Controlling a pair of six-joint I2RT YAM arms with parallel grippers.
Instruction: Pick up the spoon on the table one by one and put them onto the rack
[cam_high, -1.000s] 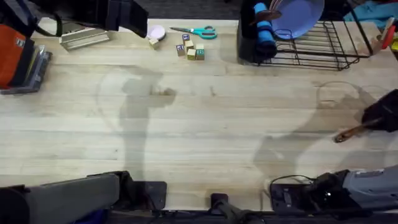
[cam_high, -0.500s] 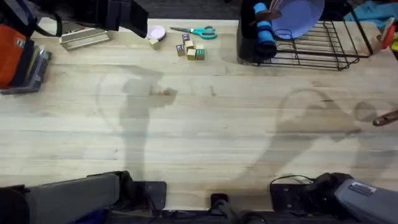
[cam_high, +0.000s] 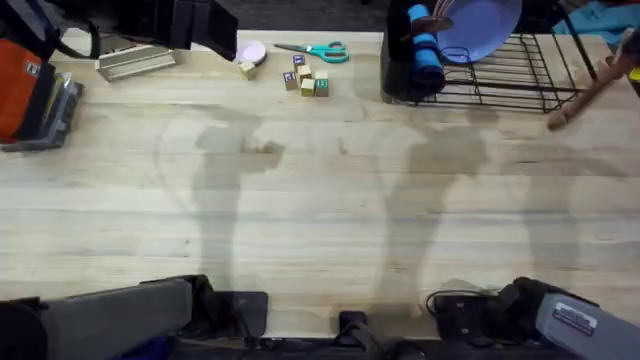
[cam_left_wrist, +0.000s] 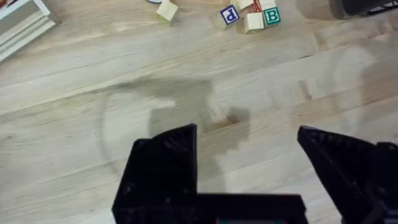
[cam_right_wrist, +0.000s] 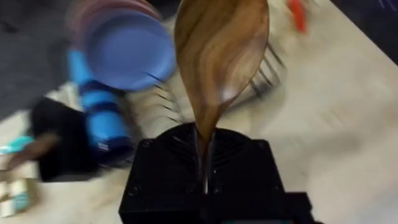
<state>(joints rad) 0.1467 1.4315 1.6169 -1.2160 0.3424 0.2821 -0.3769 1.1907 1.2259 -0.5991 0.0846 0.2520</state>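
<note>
A dark reddish-brown spoon (cam_high: 590, 95) hangs tilted over the table (cam_high: 330, 200) at the right end of the black wire rack (cam_high: 510, 80). In the right wrist view its bowl (cam_right_wrist: 221, 50) points away from my right gripper (cam_right_wrist: 205, 152), which is shut on the slim neck. Ahead of it stand the lavender plate (cam_right_wrist: 127, 40), the blue cup (cam_right_wrist: 99, 112) and the black holder (cam_right_wrist: 56, 152). A brown stick-like thing (cam_high: 425, 22) rests at the holder. My left gripper (cam_left_wrist: 249, 168) is open above bare planks near the back left, holding nothing.
Teal-handled scissors (cam_high: 318, 50), small letter blocks (cam_high: 305, 82) and a pale round lid (cam_high: 251, 51) lie at the back centre. An orange and grey object (cam_high: 30, 90) sits at the back left, beside a beige tray (cam_high: 135, 62).
The right gripper has carried the dark spoon from the table's front right, off the right edge, to the back beside the rack's right end. The left arm has not moved.
</note>
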